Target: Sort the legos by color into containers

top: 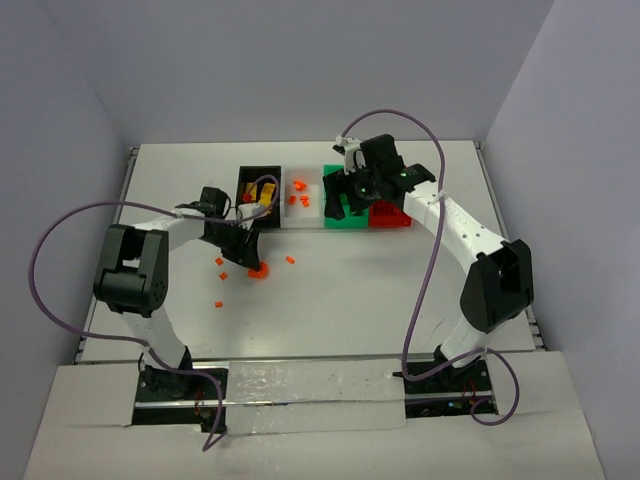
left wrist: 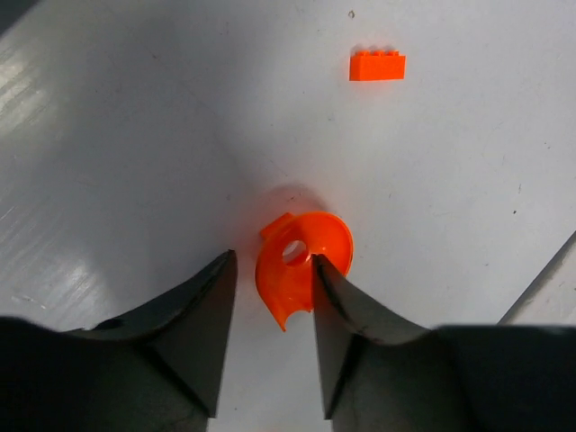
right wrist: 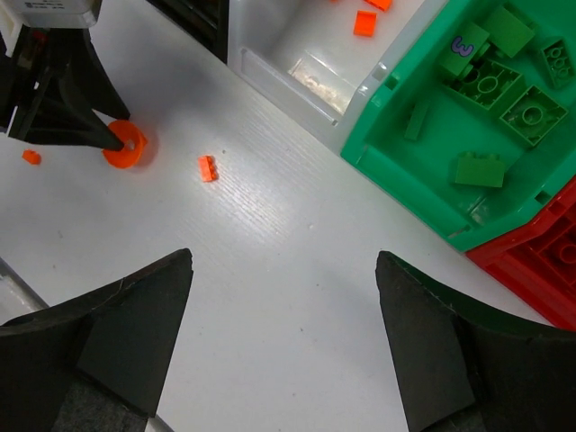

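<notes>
Left gripper (left wrist: 273, 261) is down on the white tabletop (top: 400, 290), its two black fingers (left wrist: 193, 333) straddling a flat orange round plastic lego disc (left wrist: 328, 241). Jaws part-way apart, not clamped – one fingertip touches the disc by its centre hole, the other stands off w/ a bare gap. The disc lies on the table in front of the black rectangular plastic bin (top: 247, 178), outside every bin. A small orange plastic lego brick (left wrist: 377, 66) lies flat near the disc, not touching it. A few more small orange pieces (top: 219, 262) are scattered on the table on the left arm's side. Right gripper (right wrist: 283, 261) hovers over the green rectangular plastic bin (right wrist: 396, 171) – jaws spread wide, nothing btwn them. Bins sit side by side in a row, L to R in top view: black, white rectangular plastic bin (top: 303, 215), green, red rectangular plastic bin (right wrist: 531, 261). Yellow lego pieces (top: 265, 197) in the black one, orange bricks (top: 298, 186) in the white, green bricks (right wrist: 478, 169) in the green. Red bin contents: can't tell.
</notes>
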